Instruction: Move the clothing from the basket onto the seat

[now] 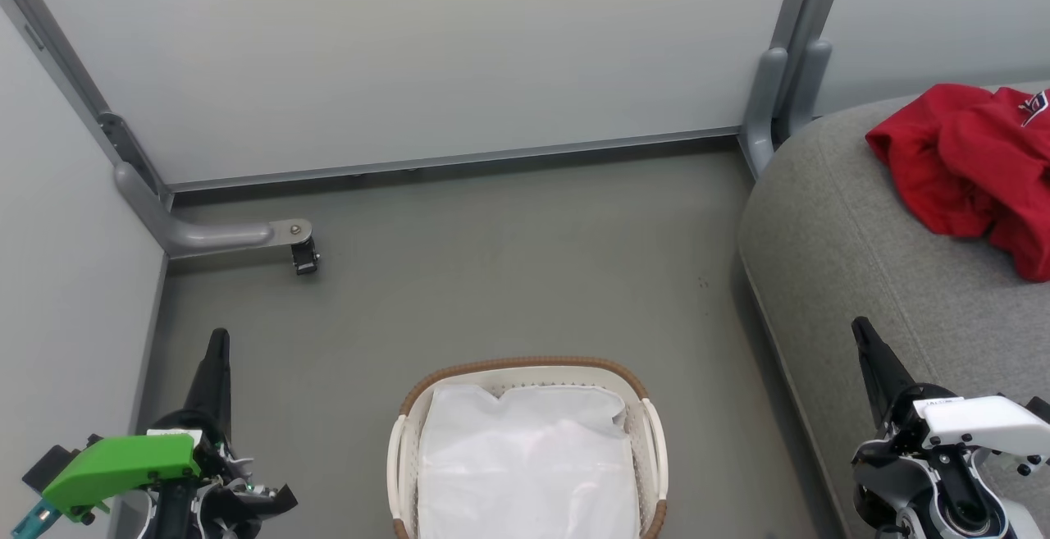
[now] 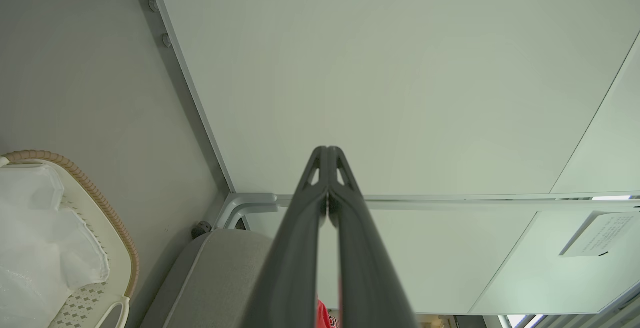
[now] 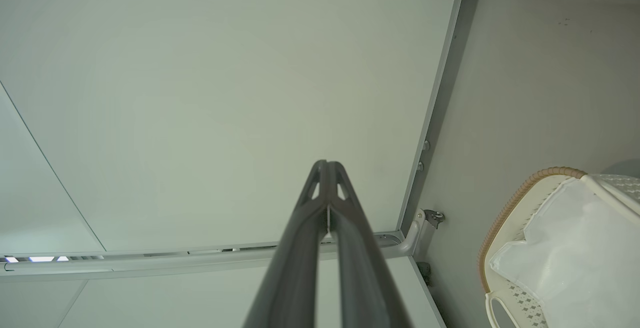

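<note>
The red clothing (image 1: 972,170) lies crumpled on the grey seat (image 1: 853,244) at the right, a small logo showing near its top edge. The white basket (image 1: 525,371) with a brown woven rim stands on the floor at the bottom centre; inside it I see a plain white liner sheet (image 1: 525,457). My left gripper (image 1: 218,342) is at the lower left, shut and holding nothing, left of the basket. My right gripper (image 1: 861,330) is at the lower right, shut and holding nothing, over the seat's front edge. In the left wrist view a sliver of the red clothing (image 2: 321,315) shows on the seat (image 2: 220,278).
Pale partition panels (image 1: 426,55) with grey metal frames close off the back and left. A grey bracket foot with a small caster (image 1: 303,256) juts onto the floor at the back left. Grey floor (image 1: 509,276) lies between the basket and the panels.
</note>
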{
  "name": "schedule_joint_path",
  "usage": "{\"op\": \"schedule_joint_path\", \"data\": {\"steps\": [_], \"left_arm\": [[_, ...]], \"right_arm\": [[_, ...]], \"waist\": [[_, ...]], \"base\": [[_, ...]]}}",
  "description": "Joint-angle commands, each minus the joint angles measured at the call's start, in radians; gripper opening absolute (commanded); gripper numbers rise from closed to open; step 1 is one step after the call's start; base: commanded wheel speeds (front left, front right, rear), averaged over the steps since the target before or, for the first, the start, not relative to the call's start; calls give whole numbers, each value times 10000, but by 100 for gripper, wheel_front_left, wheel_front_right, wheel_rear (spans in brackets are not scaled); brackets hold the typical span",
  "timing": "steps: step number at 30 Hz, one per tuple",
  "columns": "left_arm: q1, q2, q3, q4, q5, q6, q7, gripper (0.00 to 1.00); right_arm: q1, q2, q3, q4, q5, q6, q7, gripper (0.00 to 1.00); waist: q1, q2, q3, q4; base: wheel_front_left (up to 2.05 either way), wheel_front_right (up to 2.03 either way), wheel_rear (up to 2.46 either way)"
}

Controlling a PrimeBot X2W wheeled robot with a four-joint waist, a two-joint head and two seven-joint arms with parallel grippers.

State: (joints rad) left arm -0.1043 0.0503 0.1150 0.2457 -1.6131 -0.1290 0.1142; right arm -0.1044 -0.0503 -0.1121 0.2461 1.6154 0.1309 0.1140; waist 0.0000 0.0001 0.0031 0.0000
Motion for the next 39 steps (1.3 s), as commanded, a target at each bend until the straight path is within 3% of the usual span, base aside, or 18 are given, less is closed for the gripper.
{"op": "schedule_joint_path", "data": {"steps": [1, 39], "left_arm": [[-101, 5, 24, -12, 9, -51, 35, 0], [-102, 2, 26, -13, 15, -51, 40, 0]], "right_arm": [[-80, -36, -21, -30, -22, -3, 8, 0], [-81, -28, -34, -30, -38, -3, 26, 0]], "waist": [[0, -1, 0, 0], [0, -1, 0, 0]], "base": [[0, 0, 0], [0, 0, 0]]}}
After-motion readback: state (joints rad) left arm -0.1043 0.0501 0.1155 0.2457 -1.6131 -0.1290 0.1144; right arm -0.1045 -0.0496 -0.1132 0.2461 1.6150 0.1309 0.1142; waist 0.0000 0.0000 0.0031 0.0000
